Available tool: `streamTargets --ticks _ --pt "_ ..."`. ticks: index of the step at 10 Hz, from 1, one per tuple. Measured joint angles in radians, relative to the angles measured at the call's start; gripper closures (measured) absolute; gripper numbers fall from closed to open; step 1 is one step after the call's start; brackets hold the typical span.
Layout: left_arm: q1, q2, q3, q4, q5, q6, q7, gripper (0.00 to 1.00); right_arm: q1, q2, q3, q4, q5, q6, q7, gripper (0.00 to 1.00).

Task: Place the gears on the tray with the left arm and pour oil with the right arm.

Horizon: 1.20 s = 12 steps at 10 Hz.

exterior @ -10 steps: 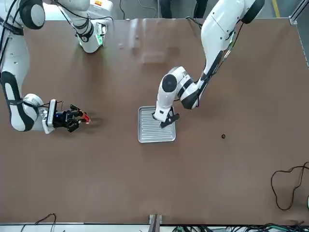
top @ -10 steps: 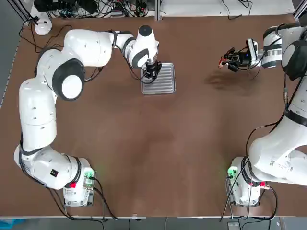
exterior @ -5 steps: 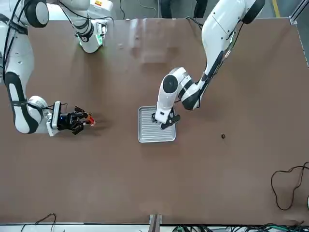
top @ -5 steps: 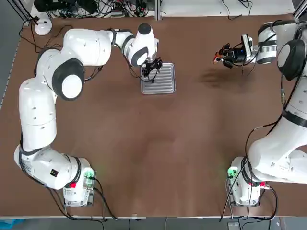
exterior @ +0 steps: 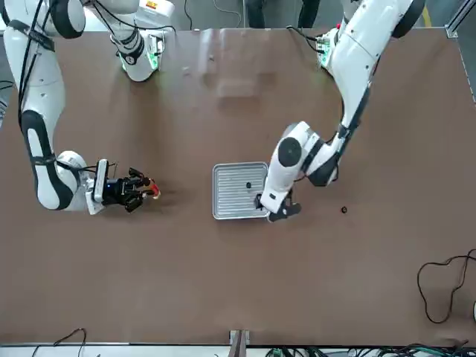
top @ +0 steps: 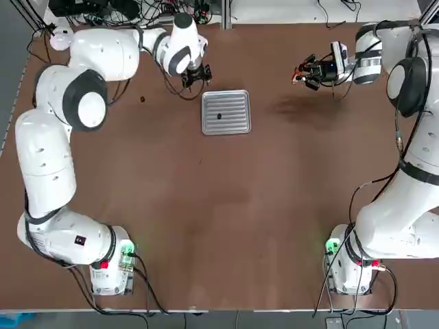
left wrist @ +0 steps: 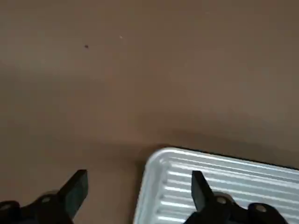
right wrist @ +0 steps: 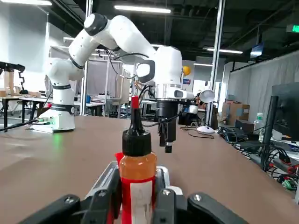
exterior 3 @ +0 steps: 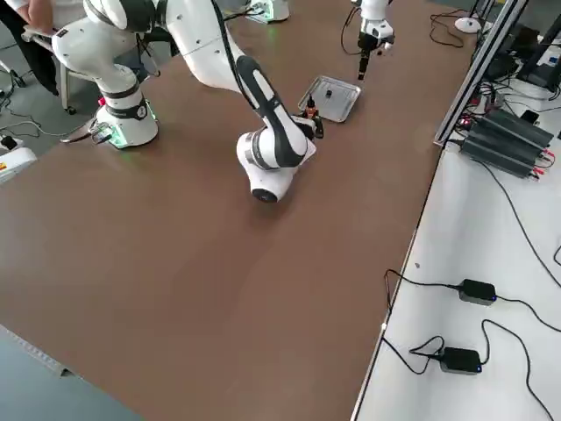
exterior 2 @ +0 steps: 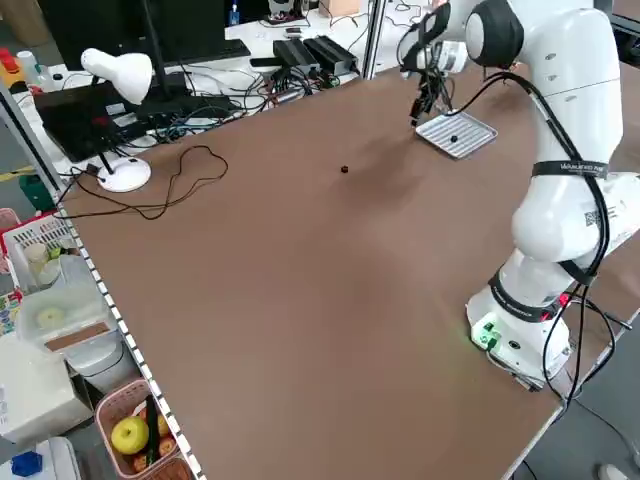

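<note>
ribbed shiny metal tray (silvery), matt table

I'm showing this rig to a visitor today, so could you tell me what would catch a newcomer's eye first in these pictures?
Probably the silvery ribbed tray mid-table at the far side, with one dark gear on it. The left claw hovers open just beyond the tray's corner, while the right claw holds the oil bottle above the table. A second gear lies alone on the table.

White rounded arms, grey joints, black cables
</note>
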Motion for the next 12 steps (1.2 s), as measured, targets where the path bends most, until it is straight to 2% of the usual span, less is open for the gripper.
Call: streamTargets --ticks 3,5,7,9,12 --pt "0.161 -0.033 -0.023 -0.011 0.0 -0.047 0.269 0.01 0.094 -0.026 0.0 -0.002 0.003 0.057 0.052 0.69" --pt "0.31 -0.04 -0.068 -0.066 0.001 -0.051 0.437 0.02 0.127 -0.026 0.0 -0.004 0.004 0.078 0.088 0.69" --pt "0.434 -0.04 -0.09 -0.126 0.009 -0.034 0.568 0.03 0.144 -0.026 0.011 -0.038 0.057 0.075 0.11 0.69" --pt "0.509 -0.045 -0.097 -0.197 0.063 0.021 0.607 0.03 0.168 -0.027 0.033 -0.077 0.085 0.081 0.11 0.69" --pt "0.54 -0.09 -0.099 -0.288 0.075 0.067 0.607 0.06 0.183 -0.034 0.033 -0.08 0.092 0.102 0.11 0.69"
